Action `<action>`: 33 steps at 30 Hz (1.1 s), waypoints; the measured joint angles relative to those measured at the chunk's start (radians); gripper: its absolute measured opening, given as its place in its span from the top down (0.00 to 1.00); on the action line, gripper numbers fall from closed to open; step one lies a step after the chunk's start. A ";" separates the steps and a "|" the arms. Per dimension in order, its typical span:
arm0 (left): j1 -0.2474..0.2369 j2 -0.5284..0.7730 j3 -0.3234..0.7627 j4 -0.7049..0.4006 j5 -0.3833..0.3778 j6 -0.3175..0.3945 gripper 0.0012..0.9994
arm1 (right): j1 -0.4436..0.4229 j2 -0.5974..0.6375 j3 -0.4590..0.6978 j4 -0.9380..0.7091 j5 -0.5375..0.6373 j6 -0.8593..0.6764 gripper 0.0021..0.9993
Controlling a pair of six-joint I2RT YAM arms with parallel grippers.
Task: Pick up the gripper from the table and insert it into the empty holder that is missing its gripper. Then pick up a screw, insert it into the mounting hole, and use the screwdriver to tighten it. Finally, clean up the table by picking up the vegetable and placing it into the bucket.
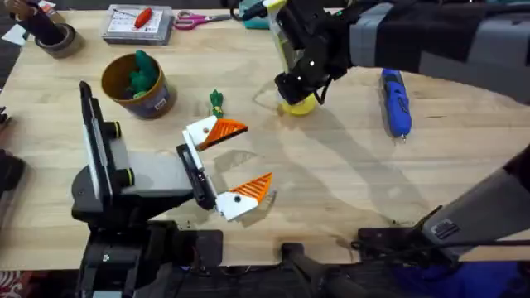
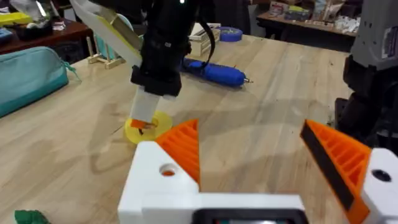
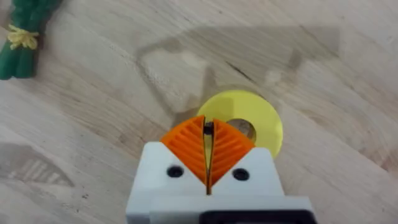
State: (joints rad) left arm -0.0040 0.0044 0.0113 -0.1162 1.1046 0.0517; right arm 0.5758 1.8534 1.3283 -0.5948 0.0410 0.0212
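My right gripper (image 1: 295,94) reaches across to a flat yellow ring (image 1: 300,105) and hangs just over it. Its orange pads (image 3: 186,142) are shut on a small dark screw (image 3: 208,129) at the tips. My left gripper (image 1: 252,156) stands open at the table's middle, with an orange ribbed pad (image 2: 184,146) on each white finger and a mounting hole (image 2: 168,169) in the finger. The blue screwdriver (image 1: 395,101) lies at the right. The green vegetable (image 1: 216,102) lies between the yellow bucket (image 1: 153,101) and the ring. A loose gripper is out of view.
The bucket holds another green toy (image 1: 142,73). Along the far edge sit a tape roll (image 1: 56,37), a parts box (image 1: 138,23) and scissors (image 1: 195,18). A teal pouch (image 2: 28,73) lies off to one side.
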 joint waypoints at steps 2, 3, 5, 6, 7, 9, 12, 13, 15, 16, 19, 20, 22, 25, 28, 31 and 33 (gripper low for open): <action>0.000 0.000 0.000 0.000 0.000 0.000 0.01 | 0.000 -0.002 0.016 -0.019 0.000 0.000 1.00; 0.000 0.000 0.000 0.000 0.000 0.000 0.01 | 0.000 -0.006 0.024 -0.029 0.000 0.000 1.00; 0.000 0.000 0.000 0.000 0.000 0.000 0.01 | 0.000 -0.021 0.041 -0.058 0.001 0.000 1.00; 0.000 0.000 0.000 0.000 0.000 0.000 0.01 | 0.000 -0.032 0.052 -0.075 0.001 0.000 1.00; 0.000 0.000 0.000 0.000 0.000 0.000 0.01 | 0.000 -0.044 0.066 -0.096 0.001 0.000 1.00; 0.000 0.000 0.000 0.000 0.000 0.000 0.01 | 0.000 -0.066 0.100 -0.140 0.001 0.000 1.00; 0.000 0.000 0.000 0.000 0.000 0.000 0.01 | 0.000 -0.109 0.168 -0.221 0.004 -0.014 1.00; 0.000 0.000 0.000 0.000 0.000 0.000 0.01 | 0.000 -0.123 0.195 -0.251 0.003 -0.020 1.00; 0.000 0.000 0.000 0.000 0.000 0.000 0.01 | 0.000 -0.150 0.251 -0.312 0.003 -0.029 1.00; 0.000 0.000 0.000 0.000 0.000 0.000 0.01 | 0.000 -0.162 0.278 -0.341 0.003 -0.031 1.00; 0.000 0.000 0.000 0.000 0.000 0.000 0.01 | 0.000 -0.189 0.358 -0.430 0.003 -0.041 1.00; 0.000 0.000 0.000 0.000 0.000 0.000 0.01 | 0.000 -0.195 0.386 -0.466 0.004 -0.046 1.00; 0.000 0.000 0.000 0.000 0.000 0.000 0.01 | 0.000 -0.198 0.433 -0.523 0.004 -0.052 1.00; 0.000 0.000 0.000 0.000 0.000 0.000 0.01 | 0.000 -0.198 0.496 -0.604 0.004 -0.057 1.00; 0.000 0.000 0.000 0.000 0.000 0.000 0.01 | 0.000 -0.198 0.548 -0.649 0.004 -0.060 1.00; 0.000 0.000 0.000 0.000 0.000 0.000 0.01 | 0.000 -0.198 0.589 -0.660 0.004 -0.060 1.00; 0.000 0.000 0.000 0.000 0.000 0.000 0.01 | 0.000 -0.198 0.608 -0.660 0.003 -0.061 1.00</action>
State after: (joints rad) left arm -0.0040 0.0044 0.0113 -0.1162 1.1046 0.0514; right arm 0.5758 1.6554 1.9368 -1.2549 0.0441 -0.0397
